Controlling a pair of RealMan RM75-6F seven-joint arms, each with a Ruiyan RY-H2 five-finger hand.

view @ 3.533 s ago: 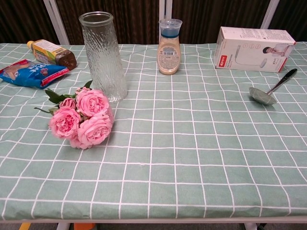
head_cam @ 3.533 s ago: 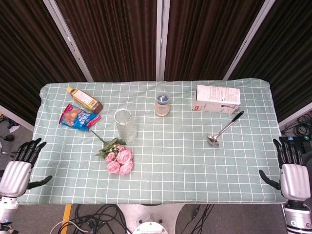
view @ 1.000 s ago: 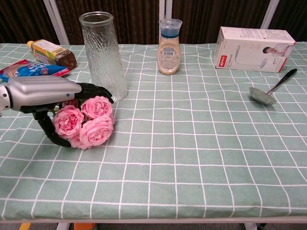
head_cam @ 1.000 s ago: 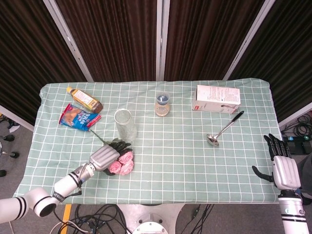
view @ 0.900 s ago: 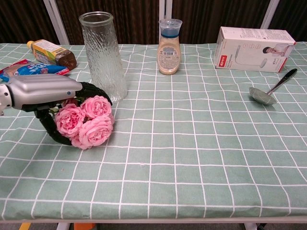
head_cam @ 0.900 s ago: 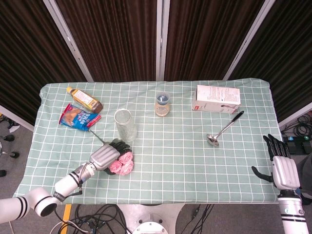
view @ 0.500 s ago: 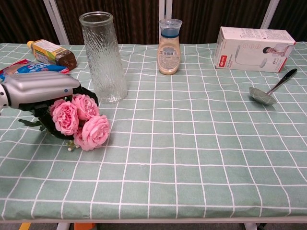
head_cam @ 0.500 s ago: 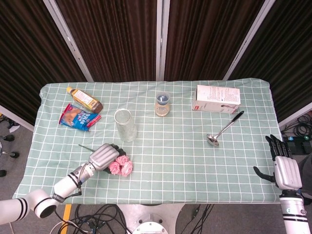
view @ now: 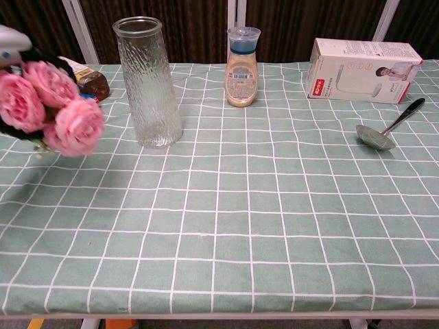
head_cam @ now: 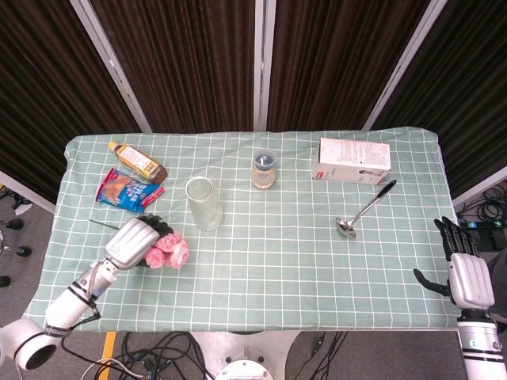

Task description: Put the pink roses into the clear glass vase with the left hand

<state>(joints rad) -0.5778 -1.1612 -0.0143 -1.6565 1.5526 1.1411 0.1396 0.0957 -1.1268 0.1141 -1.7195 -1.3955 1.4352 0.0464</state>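
My left hand (head_cam: 133, 240) grips the pink roses (head_cam: 165, 252), up off the cloth at the table's left | my right hand (head_cam: 467, 277) hangs off the near right edge, fingers spread, holding nothing | clear glass vase (view: 148, 83) upright beyond the blooms, empty.

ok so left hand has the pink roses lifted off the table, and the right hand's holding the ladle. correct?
Not quite. The left hand does hold the pink roses lifted off the table, but the right hand holds nothing. In the head view it is open at the table's edge, while the ladle lies on the cloth untouched.
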